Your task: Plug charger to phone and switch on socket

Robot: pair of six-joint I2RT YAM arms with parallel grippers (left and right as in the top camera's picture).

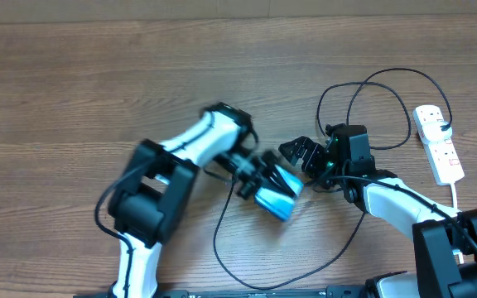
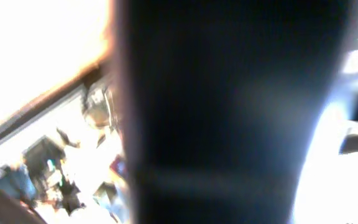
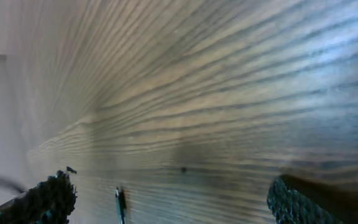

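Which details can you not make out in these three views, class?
Phone port: overhead, covered by the left end effector.
Socket switch positions: overhead, too small.
Charger tip: overhead, lost between the arms.
Left wrist view: blurred, blocked by a dark shape.

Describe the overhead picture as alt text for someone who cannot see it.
Seen from above, the left gripper holds the glowing phone tilted over a wooden table, with the open right gripper close beside it. The black charger cable loops around them; the white socket lies near the picture's right edge.
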